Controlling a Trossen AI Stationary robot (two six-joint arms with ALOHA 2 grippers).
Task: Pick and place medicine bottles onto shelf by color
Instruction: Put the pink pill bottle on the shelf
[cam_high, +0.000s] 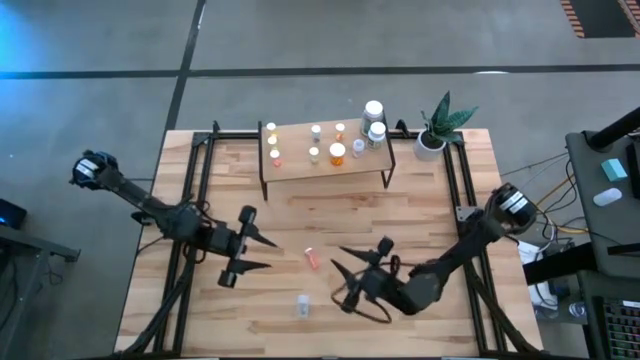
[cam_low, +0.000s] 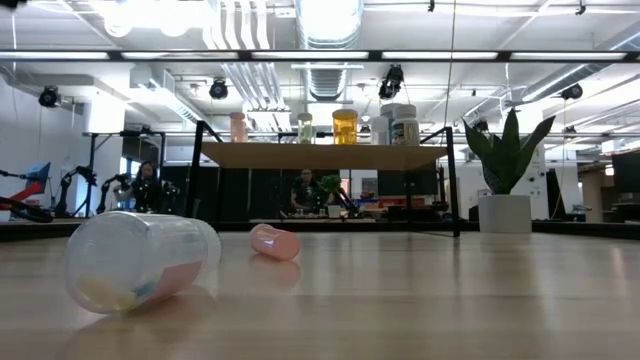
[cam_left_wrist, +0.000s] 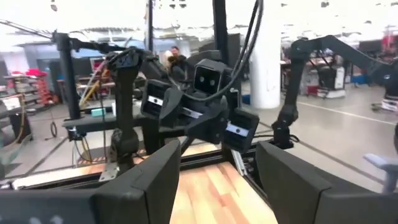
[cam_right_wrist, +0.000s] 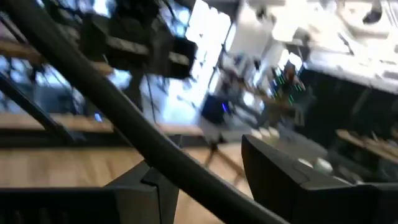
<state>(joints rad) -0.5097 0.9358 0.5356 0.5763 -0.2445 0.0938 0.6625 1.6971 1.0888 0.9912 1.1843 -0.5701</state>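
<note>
The shelf (cam_high: 325, 165) stands at the far middle of the table with several small medicine bottles on it, orange ones (cam_high: 338, 152) and two larger white-capped ones (cam_high: 374, 110) among them. Two bottles lie on their sides on the table: a small pink-orange one (cam_high: 312, 258) (cam_low: 275, 241) and a clear one (cam_high: 302, 306) (cam_low: 140, 258) nearer the front edge. My left gripper (cam_high: 272, 254) (cam_left_wrist: 217, 168) is open, left of the pink-orange bottle and above the table. My right gripper (cam_high: 338, 262) (cam_right_wrist: 199, 168) is open, to that bottle's right. Neither holds anything.
A white pot with a green plant (cam_high: 436, 128) (cam_low: 505, 175) stands at the shelf's right end. Black frame rails (cam_high: 200, 170) run along the table's left and right sides. A cable loop (cam_high: 370, 305) hangs by the right wrist.
</note>
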